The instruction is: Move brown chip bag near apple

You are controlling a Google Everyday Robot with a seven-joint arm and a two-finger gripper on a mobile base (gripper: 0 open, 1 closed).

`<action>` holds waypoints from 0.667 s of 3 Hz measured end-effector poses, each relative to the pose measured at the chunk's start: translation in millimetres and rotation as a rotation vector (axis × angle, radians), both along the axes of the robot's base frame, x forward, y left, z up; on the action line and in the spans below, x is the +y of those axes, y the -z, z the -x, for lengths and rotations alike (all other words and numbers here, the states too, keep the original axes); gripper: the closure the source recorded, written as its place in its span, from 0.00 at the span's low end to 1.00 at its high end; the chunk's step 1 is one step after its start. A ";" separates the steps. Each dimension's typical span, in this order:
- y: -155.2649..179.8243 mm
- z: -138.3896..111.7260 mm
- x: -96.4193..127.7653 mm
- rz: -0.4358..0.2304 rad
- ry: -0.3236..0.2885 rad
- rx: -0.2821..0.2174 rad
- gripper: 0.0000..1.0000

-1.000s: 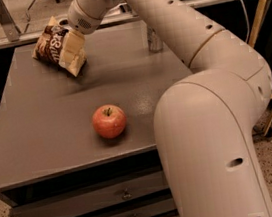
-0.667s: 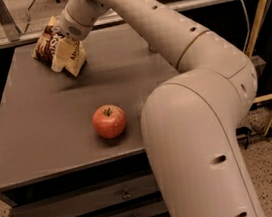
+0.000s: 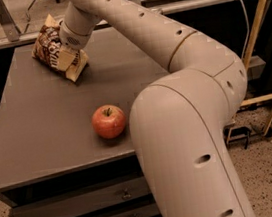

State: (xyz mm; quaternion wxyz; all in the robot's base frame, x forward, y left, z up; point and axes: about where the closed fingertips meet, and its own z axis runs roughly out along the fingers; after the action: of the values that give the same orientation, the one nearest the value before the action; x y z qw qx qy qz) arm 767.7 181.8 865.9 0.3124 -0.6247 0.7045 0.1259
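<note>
Claw [image 3: 69, 53] at far-left corner of surface [image 3: 42, 123], down on right end of bag [image 3: 49, 44] and in contact with it; apart or clamped on bag: cannot tell, hidden behind wrist. Bag lying tilted near back edge, dark brown with white lettering, tan end toward camera, directly under claw. Apple [image 3: 108, 121] upright near front edge, stem up, well apart from bag, just beside big link of arm [image 3: 178, 124]. Bare surface between the 2. Drawers [image 3: 123, 195] below front edge.

Handling, as judged:
- Bag light, soft, crinkly, air-filled.
- Film likely slick, prone to slide or twist out of a shallow pinch.
- Contents brittle, easily crushed by a hard squeeze.

Best taken by a crimped end seam or a fold of film near 1 end, not across puffed middle. Once lifted, likely to hang and swing from held end; hence to be carried low and slowly. Apple round, firm, free to roll if nudged; bag therefore to be set down just beside it, short of touching. Task judged at grasp stage, carry toward apple not yet done.
</note>
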 end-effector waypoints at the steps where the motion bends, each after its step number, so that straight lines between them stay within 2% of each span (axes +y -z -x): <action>1: -1.1 -0.8 -8.1 0.003 -0.011 0.004 0.87; 2: -30.0 -2.1 -27.0 -0.015 -0.055 -0.057 1.00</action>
State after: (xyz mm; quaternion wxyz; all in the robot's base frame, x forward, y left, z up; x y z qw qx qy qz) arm 769.8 154.8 895.9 0.3333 -0.6450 0.6768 0.1218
